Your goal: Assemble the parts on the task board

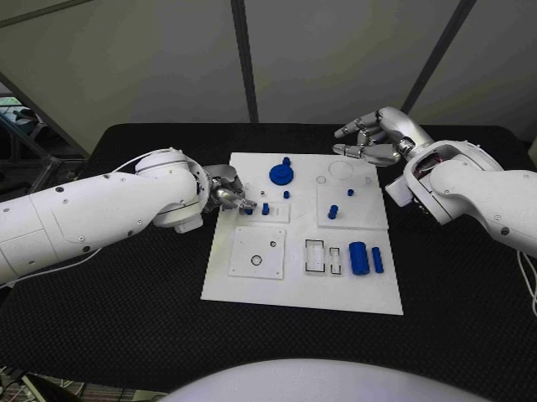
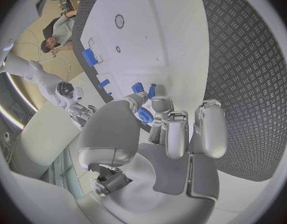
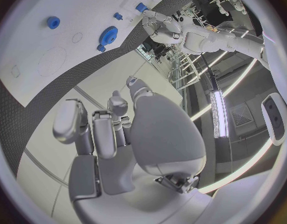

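the left hand [image 1: 229,198] hovers at the left edge of the white task board [image 1: 302,297], its fingertips above a small blue peg [image 1: 245,210] there. the right hand [image 1: 372,136] hangs over the board's far right corner, fingers curled, holding nothing. a blue gear [image 1: 281,174] sits near the far edge, and two blue cylinders [image 1: 366,258] lie side by side at the right.

Bench [image 1: 123,335]: black, textured surface. White task board [image 1: 298,289] lies flat at ctr, directly on it. Small blue parts [image 1: 358,257] on board, several upright, approx. mid and far end.
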{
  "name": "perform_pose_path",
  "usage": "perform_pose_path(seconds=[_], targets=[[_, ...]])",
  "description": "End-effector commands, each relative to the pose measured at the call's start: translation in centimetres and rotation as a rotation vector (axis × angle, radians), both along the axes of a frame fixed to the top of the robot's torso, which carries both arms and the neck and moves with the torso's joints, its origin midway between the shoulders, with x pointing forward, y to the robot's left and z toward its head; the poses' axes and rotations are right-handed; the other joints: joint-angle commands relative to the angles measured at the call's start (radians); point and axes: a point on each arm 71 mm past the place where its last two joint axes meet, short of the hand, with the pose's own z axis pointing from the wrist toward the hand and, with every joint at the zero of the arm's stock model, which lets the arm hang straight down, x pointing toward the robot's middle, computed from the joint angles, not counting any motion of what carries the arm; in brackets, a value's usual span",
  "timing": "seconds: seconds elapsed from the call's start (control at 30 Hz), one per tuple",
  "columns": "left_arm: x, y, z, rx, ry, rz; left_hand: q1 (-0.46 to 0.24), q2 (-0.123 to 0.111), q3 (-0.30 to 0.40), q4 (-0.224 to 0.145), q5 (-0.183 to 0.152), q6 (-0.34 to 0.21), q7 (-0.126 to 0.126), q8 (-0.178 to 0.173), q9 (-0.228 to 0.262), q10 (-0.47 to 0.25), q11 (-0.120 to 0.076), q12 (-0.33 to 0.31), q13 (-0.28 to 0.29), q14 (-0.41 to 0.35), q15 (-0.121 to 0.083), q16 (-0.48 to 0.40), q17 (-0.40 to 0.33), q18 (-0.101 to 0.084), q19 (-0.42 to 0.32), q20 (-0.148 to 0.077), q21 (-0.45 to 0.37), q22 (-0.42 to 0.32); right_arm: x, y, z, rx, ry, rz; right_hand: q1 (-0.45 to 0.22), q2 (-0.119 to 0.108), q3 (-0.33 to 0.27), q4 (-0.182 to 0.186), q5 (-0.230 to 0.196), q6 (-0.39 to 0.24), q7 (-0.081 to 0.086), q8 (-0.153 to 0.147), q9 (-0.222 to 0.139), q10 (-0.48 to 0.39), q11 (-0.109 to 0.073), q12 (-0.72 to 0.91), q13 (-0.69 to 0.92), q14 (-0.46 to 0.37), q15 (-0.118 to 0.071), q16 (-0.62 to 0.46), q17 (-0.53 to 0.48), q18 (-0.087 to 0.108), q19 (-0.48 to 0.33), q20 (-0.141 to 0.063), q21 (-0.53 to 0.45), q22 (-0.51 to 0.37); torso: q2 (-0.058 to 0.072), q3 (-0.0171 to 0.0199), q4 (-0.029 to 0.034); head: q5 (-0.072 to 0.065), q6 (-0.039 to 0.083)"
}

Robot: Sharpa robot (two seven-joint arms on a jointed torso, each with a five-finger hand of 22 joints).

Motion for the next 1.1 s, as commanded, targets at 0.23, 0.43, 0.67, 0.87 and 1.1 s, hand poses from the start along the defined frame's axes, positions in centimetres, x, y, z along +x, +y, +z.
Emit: perform_pose_path(seconds=[0.23,0.43,0.67,0.87,1.1], targets=[[0.09,0.05,-0.01,0.011,0.000,0.004,-0.022,-0.002,-0.031,0.010,-0.004,0.010,0.001,0.002,-0.003,0.003,0.001,0.009,0.002,0.101,-0.005,0.003,0.254,-0.015,0.016,-0.005,0.006,0.073,-0.02,0.00,0.13,-0.001,-0.006,0.004,-0.013,0.001,0.002,0.007,0.005,-0.008,0.002,0.006,-0.002,0.004,-0.001,-0.001,-0.002,0.059,-0.007,-0.004,0.068,0.010,-0.001,-0.005,-0.007,-0.001,0.000,-0.0001,-0.0003,-0.001,-0.001],[0.14,-0.01,0.00,0.009,-0.003,0.006,-0.031,-0.002,-0.054,0.020,-0.004,0.013,0.000,0.005,-0.004,0.004,0.001,0.013,0.004,0.101,-0.006,0.004,0.255,-0.016,0.017,-0.005,0.008,0.076,-0.03,-0.01,0.14,-0.001,-0.006,0.004,-0.013,0.001,0.002,0.007,0.005,-0.008,0.002,0.006,-0.002,0.004,-0.001,-0.001,-0.002,0.059,-0.007,-0.004,0.068,0.010,-0.001,-0.005,-0.007,-0.001,0.001,0.0001,-0.0001,-0.001,-0.001],[0.16,-0.11,0.03,0.005,-0.007,0.008,-0.046,0.002,-0.099,0.041,-0.004,0.015,0.000,0.008,-0.007,0.005,0.000,0.017,0.006,0.102,-0.006,0.005,0.256,-0.017,0.019,-0.005,0.010,0.080,-0.03,-0.01,0.14,-0.001,-0.006,0.004,-0.013,0.001,0.002,0.007,0.005,-0.008,0.002,0.006,-0.002,0.004,-0.001,-0.001,-0.002,0.059,-0.007,-0.004,0.068,0.010,-0.001,-0.005,-0.007,-0.001,0.000,-0.0003,0.0006,-0.003,-0.001],[0.15,-0.16,0.05,0.003,-0.010,0.010,-0.051,0.003,-0.130,0.054,-0.004,0.016,-0.001,0.010,-0.009,0.006,0.000,0.020,0.007,0.102,-0.006,0.005,0.257,-0.017,0.021,-0.006,0.011,0.083,-0.03,0.00,0.14,-0.001,-0.006,0.004,-0.014,0.001,0.001,0.008,0.005,-0.008,0.002,0.006,-0.002,0.004,-0.001,-0.001,-0.002,0.059,-0.007,-0.005,0.067,0.010,0.000,-0.005,-0.007,-0.001,0.000,-0.0005,0.0008,-0.003,-0.002],[0.15,-0.04,0.13,-0.001,-0.017,0.017,-0.053,0.005,-0.148,0.062,-0.004,0.016,-0.001,0.011,-0.010,0.005,0.000,0.019,0.004,0.102,-0.007,0.005,0.256,-0.017,0.020,-0.006,0.010,0.083,-0.03,0.00,0.13,-0.001,-0.006,0.005,-0.014,0.001,0.001,0.008,0.005,-0.008,0.002,0.006,-0.002,0.004,-0.001,-0.001,-0.002,0.059,-0.007,-0.005,0.067,0.010,0.000,-0.005,-0.007,-0.001,0.000,-0.0011,-0.0001,-0.003,0.000]])
